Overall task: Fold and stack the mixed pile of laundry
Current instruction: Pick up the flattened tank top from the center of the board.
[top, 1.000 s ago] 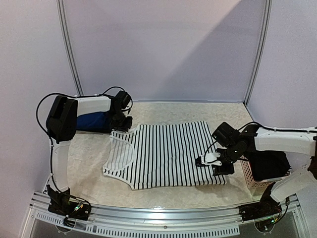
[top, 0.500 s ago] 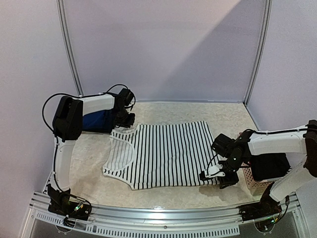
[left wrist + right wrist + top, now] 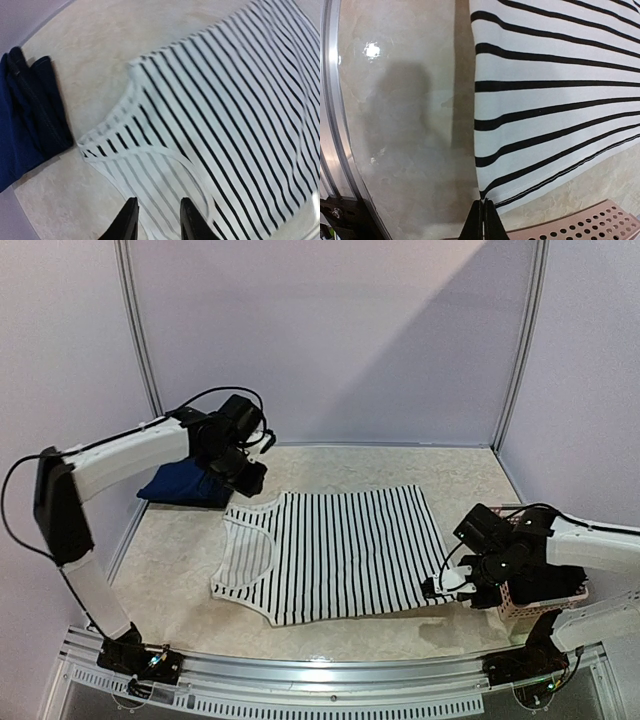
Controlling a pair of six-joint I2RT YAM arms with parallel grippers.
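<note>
The black-and-white striped tank top (image 3: 335,552) lies spread flat in the middle of the table. My right gripper (image 3: 441,589) is shut on its near right hem corner; in the right wrist view the closed fingertips (image 3: 483,202) pinch the corner of the striped cloth (image 3: 545,100). My left gripper (image 3: 250,476) is open and empty, hovering over the top's far left strap area (image 3: 150,150), its jaws apart (image 3: 158,201). The navy piece (image 3: 185,483) lies folded at the far left, and it also shows in the left wrist view (image 3: 25,120).
A pink slotted basket (image 3: 520,604) stands at the right edge with a black garment (image 3: 548,575) in it; its rim shows in the right wrist view (image 3: 580,225). Metal rail (image 3: 320,680) runs along the near edge. Walls enclose the back and sides.
My right gripper has moved toward the near right and shut on the tank top's corner. My left gripper has come off the far left strap and lifted well clear.
</note>
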